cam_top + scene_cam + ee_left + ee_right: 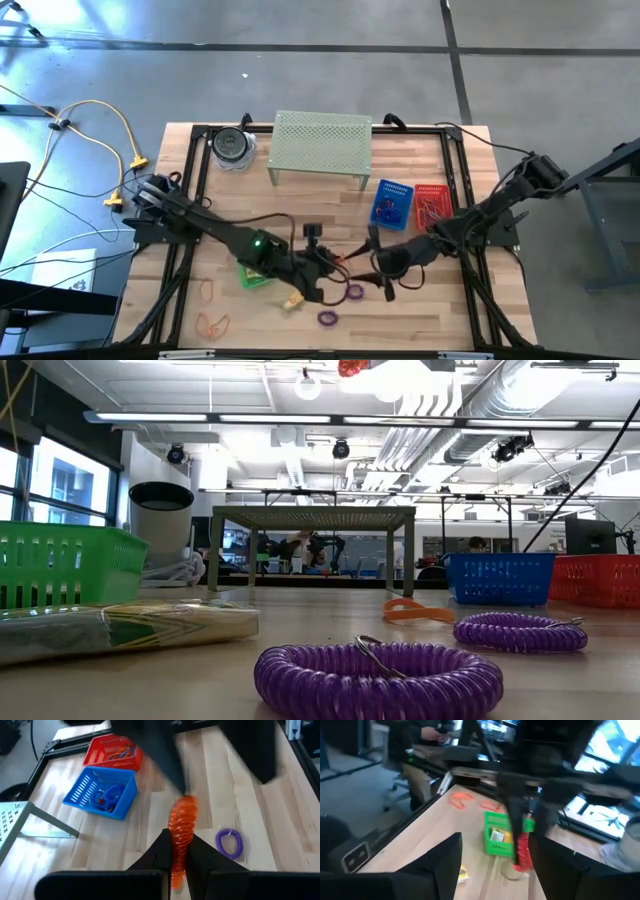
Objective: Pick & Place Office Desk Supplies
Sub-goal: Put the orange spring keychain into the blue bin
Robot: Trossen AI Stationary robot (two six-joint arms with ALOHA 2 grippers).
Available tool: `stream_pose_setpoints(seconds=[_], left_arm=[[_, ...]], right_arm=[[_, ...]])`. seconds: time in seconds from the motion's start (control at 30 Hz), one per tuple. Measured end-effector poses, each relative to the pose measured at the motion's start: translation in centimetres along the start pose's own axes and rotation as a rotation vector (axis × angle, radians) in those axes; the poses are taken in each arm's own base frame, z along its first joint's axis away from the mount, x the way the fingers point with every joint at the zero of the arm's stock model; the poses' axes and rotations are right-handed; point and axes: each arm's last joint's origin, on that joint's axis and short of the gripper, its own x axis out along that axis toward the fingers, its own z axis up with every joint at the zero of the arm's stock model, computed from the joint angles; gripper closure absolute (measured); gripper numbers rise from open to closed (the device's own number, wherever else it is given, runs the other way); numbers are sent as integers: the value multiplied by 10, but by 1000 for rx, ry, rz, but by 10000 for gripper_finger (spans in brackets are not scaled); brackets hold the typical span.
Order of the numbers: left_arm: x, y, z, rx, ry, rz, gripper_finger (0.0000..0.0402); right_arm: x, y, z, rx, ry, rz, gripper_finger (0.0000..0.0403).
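The left gripper [178, 851] has its 2 dark fingers pressed together on a stretched orange coiled plastic loop [181, 832], held above the wooden table [440, 310] near its middle; the coil's long axis runs straight out from the fingertips toward the right gripper [382, 270], whose fingers stand spread apart just beyond it (whether they touch the coil cannot be told). On the right, a small blue perforated plastic basket [393, 202] holds blue coiled loops, and the red perforated plastic basket [431, 205] just right of it holds red and orange ones. A green perforated plastic basket [499, 837] left of centre holds yellow rectangular packets. Another yellow packet [291, 302] lies flat on the near table, with 2 purple coiled loops [328, 318] lying flat close by to its right. Thin orange loops [212, 323] lie at the near left. A pale-green perforated metal shelf [322, 143] stands at the far edge.
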Motion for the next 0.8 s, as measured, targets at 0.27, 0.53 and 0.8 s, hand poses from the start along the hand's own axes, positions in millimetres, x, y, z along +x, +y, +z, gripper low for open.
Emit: stream_pose_setpoints(seconds=[0.27,0.53,0.8], left_arm=[[0,-2,9,3,-86,-47,387],[2,2,13,14,-112,-40,387],[7,9,14,1,-104,-69,387]], right_arm=[[-2,2,1,-83,21,-118,208],[-2,1,2,-110,19,-131,239],[-2,1,2,-122,17,-133,284]])
